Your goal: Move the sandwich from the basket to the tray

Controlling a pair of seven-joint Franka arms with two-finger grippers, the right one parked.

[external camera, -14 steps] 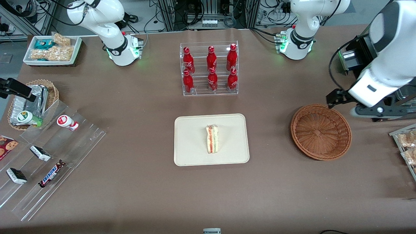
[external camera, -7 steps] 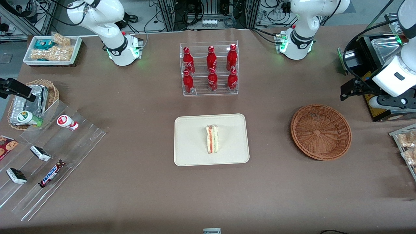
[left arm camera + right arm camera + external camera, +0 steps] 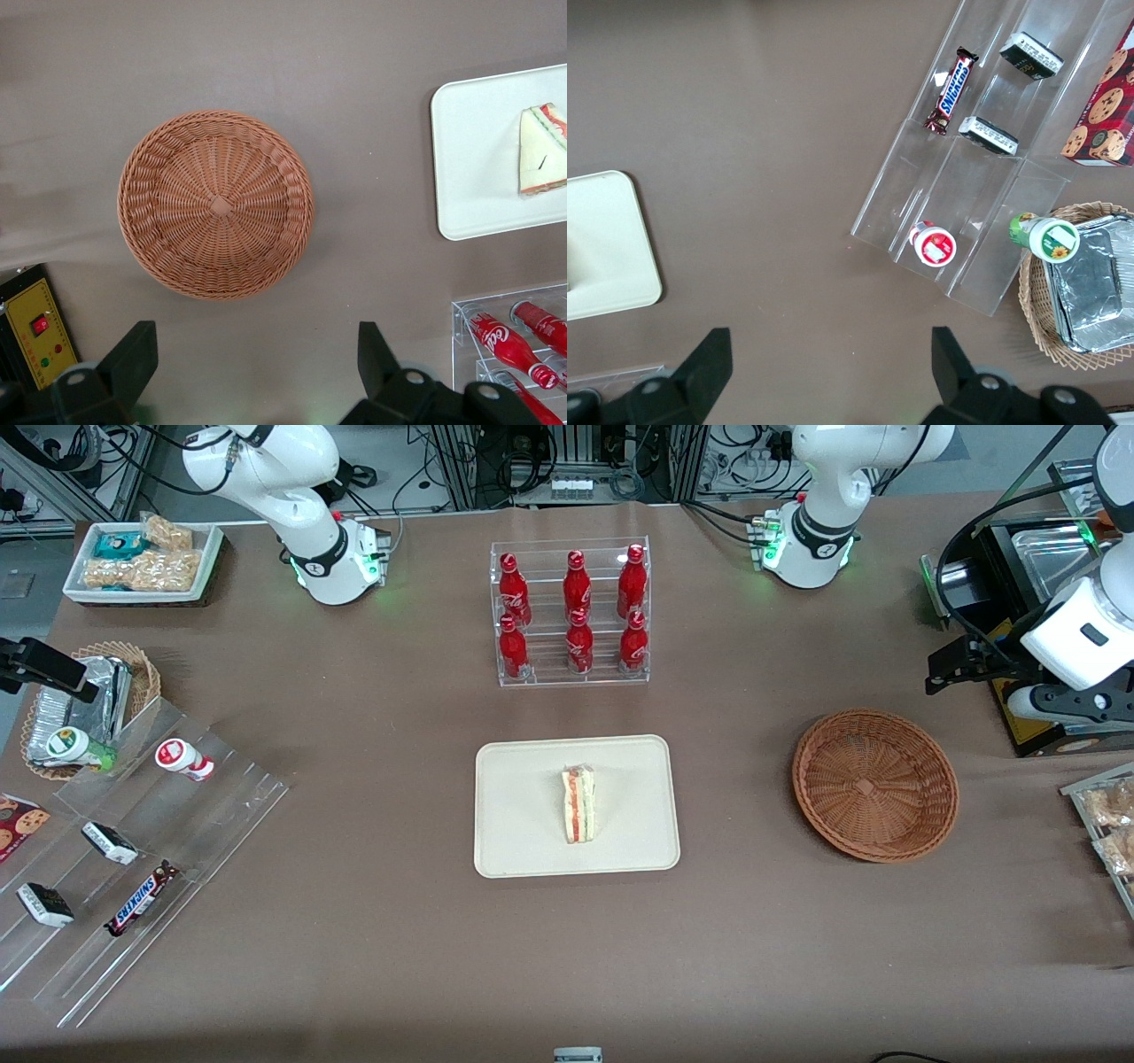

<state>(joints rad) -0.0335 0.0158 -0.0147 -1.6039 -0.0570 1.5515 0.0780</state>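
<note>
The sandwich, a white wedge with an orange and green edge, lies on the cream tray at mid-table. Toward the working arm's end of the table sits the reddish-brown wicker basket, with nothing in it. My gripper hangs above the table a little farther from the front camera than the basket, off its rim. It is open, with only bare table between its black fingers.
A clear rack of red bottles stands farther from the camera than the tray. A black box with a yellow panel sits beside my gripper. A snack tray lies at the working arm's end, and acrylic shelves at the parked arm's end.
My arm has drawn back from the basket toward the working arm's end of the table and away from the camera. It has barely moved in the last half second. Sandwich, tray and basket stayed put.
</note>
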